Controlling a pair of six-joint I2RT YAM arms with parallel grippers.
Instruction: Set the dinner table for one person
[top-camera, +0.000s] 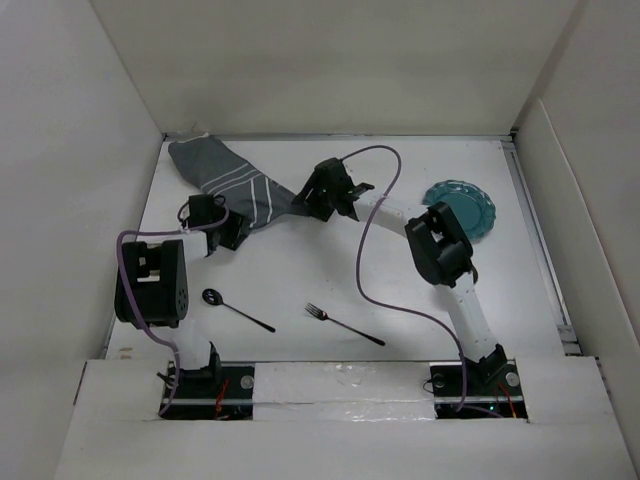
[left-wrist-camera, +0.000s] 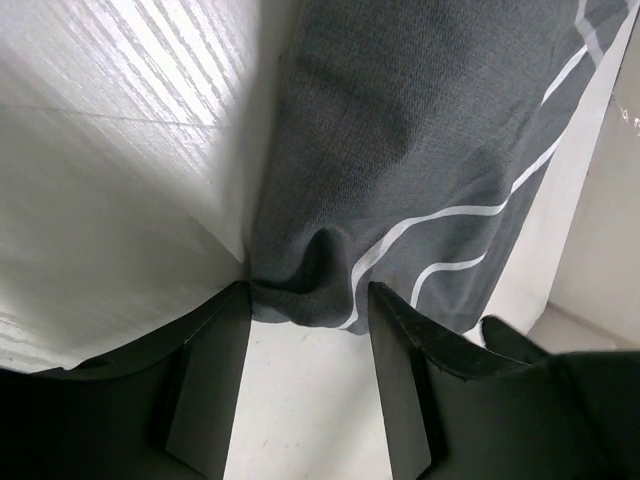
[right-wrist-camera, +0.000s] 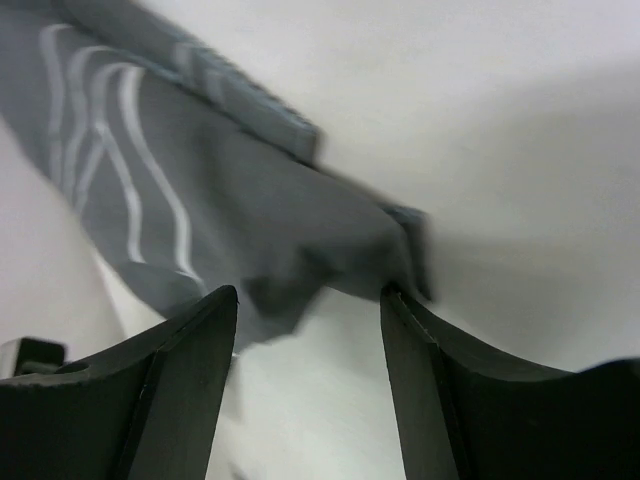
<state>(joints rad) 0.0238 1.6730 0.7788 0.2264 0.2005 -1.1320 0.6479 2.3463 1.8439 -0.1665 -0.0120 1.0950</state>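
My left claw (left-wrist-camera: 307, 295) and right claw (right-wrist-camera: 308, 298) both stand wide at the rumpled placemat (top-camera: 215, 165), far left on the white desk (top-camera: 290, 265), gripping nothing. The plate (top-camera: 459, 207), fork (top-camera: 345, 326) and spoon (top-camera: 240, 313) lie scattered; I judge all 4 unplaced.

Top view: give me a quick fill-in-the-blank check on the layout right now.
The spoon lies to the ____ of the fork. The teal plate sits at the far ____ of the dinner table. The left tool and the right tool each straddle an edge of the striped ____.
Missing: left; right; placemat.
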